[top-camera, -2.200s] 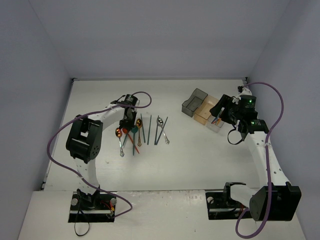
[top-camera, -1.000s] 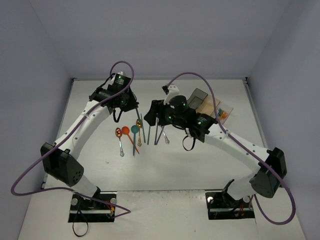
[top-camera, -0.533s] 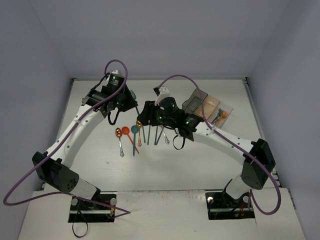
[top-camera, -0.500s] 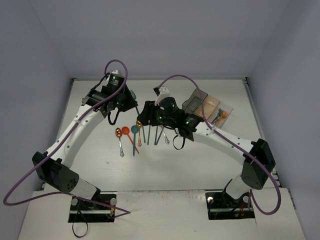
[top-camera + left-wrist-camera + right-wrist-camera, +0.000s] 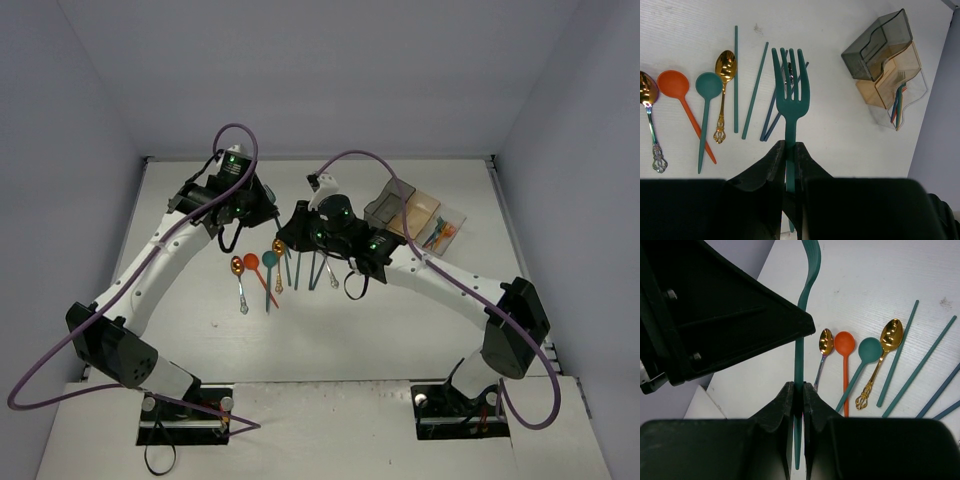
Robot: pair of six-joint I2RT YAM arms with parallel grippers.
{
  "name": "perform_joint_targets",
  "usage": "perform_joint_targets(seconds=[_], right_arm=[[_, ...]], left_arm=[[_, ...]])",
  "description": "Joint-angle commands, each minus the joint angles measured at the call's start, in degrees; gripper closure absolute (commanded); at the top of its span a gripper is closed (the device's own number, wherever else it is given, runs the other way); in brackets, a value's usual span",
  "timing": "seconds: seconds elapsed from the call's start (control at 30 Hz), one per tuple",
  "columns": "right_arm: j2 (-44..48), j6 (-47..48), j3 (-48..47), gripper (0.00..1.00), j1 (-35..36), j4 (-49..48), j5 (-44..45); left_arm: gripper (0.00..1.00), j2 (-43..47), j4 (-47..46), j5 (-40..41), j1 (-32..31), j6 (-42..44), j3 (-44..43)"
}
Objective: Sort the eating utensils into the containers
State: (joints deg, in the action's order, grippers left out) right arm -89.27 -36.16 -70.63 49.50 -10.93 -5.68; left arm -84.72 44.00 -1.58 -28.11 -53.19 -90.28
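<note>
Two robot arms meet above the middle of a white table [image 5: 400,330]. The left claw [image 5: 789,152] is clamped shut on the handle of a teal fork [image 5: 790,97], with the tines pointing away from it. The right claw [image 5: 797,392] is pinched shut on the same handle, farther from the tines, so both hold the fork in the air, off the surface.

Beneath it, loose on the table, lie a gold spoon [image 5: 725,64], a teal spoon [image 5: 708,85], an orange spoon [image 5: 673,83] and thin teal and dark blue sticks [image 5: 755,90].

Toward the table's far right corner, three bins touch in a row: a dark grey bin [image 5: 877,42], an orange-tan bin [image 5: 892,75] and a clear bin [image 5: 915,97] holding a few coloured utensils [image 5: 897,102].

Pale lilac-grey walls [image 5: 320,70] enclose the table on three sides.
</note>
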Motion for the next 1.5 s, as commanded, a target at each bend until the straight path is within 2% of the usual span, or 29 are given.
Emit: perform_joint_targets(seconds=[0.0,0.03,0.07,0.13,0.2,0.23,0.3,0.37,0.6,0.83,1.03,1.27,1.47], right_arm=[[2.4,-1.0,1.0,1.00,0.0,-5.9,2.7],[2.8,-1.1,1.6,1.00,-0.1,-5.9,3.2],[3.2,-1.5,2.0,1.00,-0.1,-5.9,3.6],[4.0,-1.8,2.9,1.00,-0.5,-5.9,4.2],[5.2,-2.3,4.4,1.00,-1.2,-5.9,5.3],[6.0,-2.8,5.1,1.00,-1.9,-5.9,5.5],[7.5,-4.2,6.6,1.00,-3.5,-5.8,5.5],[8.6,-5.4,8.9,1.00,-5.2,-5.8,5.4],[17.8,-13.3,17.9,1.00,-18.8,-4.3,2.5],[24.2,-18.6,24.5,1.00,-40.3,-0.2,-6.3],[21.5,-22.0,27.0,1.00,-53.9,1.3,-14.6],[15.1,-23.8,25.4,1.00,-58.8,1.2,-19.9],[11.2,-24.9,24.8,1.00,-61.4,1.1,-19.9]], left_arm=[[1.00,2.7,-1.4,-0.3,-0.6,0.2,0.6],[1.00,2.8,-1.4,-0.3,-0.6,0.5,0.8],[0.91,2.9,-1.4,0.0,-0.6,0.6,0.9],[0.71,3.3,-1.5,0.4,-0.6,1.0,1.3],[0.46,3.9,-1.5,0.9,-0.6,1.5,1.7],[0.38,4.3,-1.5,1.1,-0.6,1.8,2.1],[0.28,5.0,-1.5,2.8,-0.6,2.4,2.6],[0.24,6.0,-1.5,4.1,-0.6,3.6,2.7],[0.22,10.3,-2.0,9.1,-0.5,12.9,4.3],[0.22,18.4,-3.8,11.5,0.4,22.8,13.9],[0.21,26.5,-4.5,14.2,1.1,30.4,23.3],[0.18,34.2,-3.8,15.7,2.1,34.5,30.0],[0.18,36.2,-4.0,16.6,2.2,34.8,33.4]])
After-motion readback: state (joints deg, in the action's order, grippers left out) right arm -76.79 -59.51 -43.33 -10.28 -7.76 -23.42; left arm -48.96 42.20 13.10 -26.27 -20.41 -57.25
